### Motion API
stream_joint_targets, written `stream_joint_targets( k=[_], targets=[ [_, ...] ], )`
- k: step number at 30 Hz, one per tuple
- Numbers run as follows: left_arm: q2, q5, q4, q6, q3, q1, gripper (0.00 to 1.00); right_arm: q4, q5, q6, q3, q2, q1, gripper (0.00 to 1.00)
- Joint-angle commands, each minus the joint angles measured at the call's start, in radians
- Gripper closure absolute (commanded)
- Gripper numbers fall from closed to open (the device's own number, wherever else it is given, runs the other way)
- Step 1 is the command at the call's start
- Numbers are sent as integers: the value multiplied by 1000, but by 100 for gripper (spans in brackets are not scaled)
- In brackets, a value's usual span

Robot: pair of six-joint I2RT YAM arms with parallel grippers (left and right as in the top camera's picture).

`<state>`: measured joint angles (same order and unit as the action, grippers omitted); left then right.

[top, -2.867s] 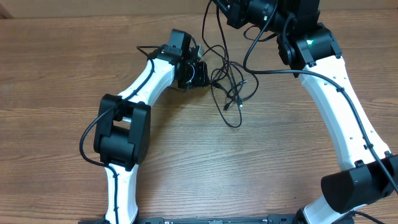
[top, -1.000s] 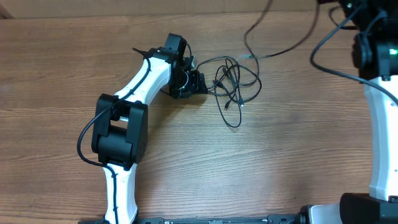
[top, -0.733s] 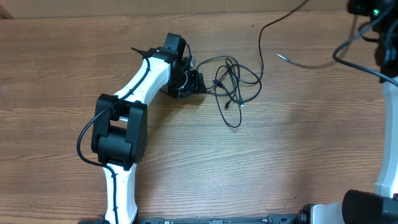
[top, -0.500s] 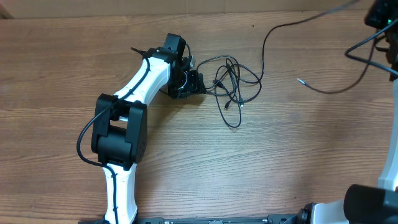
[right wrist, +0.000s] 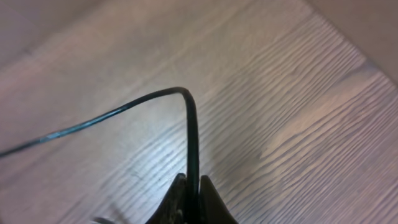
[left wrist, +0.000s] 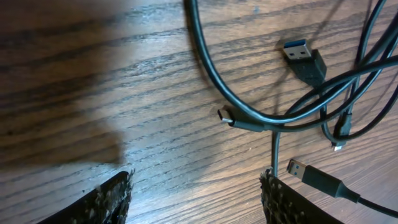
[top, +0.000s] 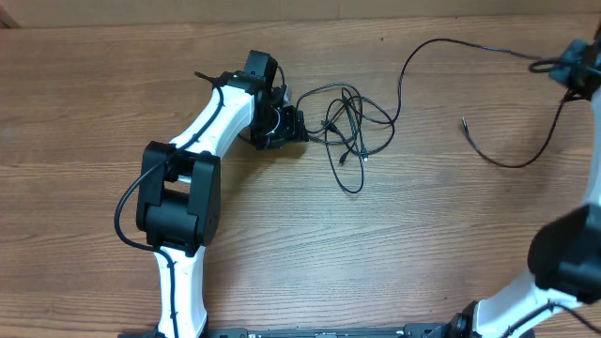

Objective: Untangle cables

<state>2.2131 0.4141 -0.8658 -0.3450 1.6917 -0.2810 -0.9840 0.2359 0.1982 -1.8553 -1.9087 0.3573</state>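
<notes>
Thin black cables (top: 352,122) lie in a tangled pile at the table's middle back. In the left wrist view their loops (left wrist: 249,118) and a blue-tongued USB plug (left wrist: 305,56) lie just ahead of my left gripper (left wrist: 196,199), which stands open over bare wood. In the overhead view the left gripper (top: 286,122) sits at the pile's left edge. My right gripper (top: 568,70) is at the far right, shut on one cable (right wrist: 193,124). That cable (top: 441,42) arcs from the pile to the gripper, and its free plug end (top: 465,121) rests on the table.
The wooden table (top: 394,244) fills the views. The left arm (top: 178,197) stretches from the front edge up to the pile. The right arm's base (top: 563,263) is at the front right. A second USB plug (left wrist: 311,177) lies by my left gripper's right finger.
The right gripper has swung far right with one cable, drawing it out of the pile into a long arc. The left arm and the pile have hardly moved.
</notes>
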Motion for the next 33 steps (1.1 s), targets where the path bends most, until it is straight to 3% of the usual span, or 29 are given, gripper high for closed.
stream_joint_targets(
  k=[1,8,11,21,24,27,33],
  targets=[
    [-3,-7,-2,-18,20,6,33,6,5,15,-16,-54,-2,93],
    [-3,-7,-2,-18,20,6,33,1,-37,15,-16,-130,-2,88],
    [-3,-7,-2,-18,20,6,33,0,-59,15,-16,-143,-3,81],
    [-3,-7,2,-23,20,7,34,-3,-571,15,-16,-148,-18,45],
    [-3,-6,7,-45,20,8,38,-11,-665,16,-16,-148,-47,27],
    [-3,-6,6,-64,21,8,49,-14,-731,16,-16,-151,-84,29],
    [-23,-27,13,-86,21,14,51,-13,-791,16,-16,-159,-175,27]
  ],
)
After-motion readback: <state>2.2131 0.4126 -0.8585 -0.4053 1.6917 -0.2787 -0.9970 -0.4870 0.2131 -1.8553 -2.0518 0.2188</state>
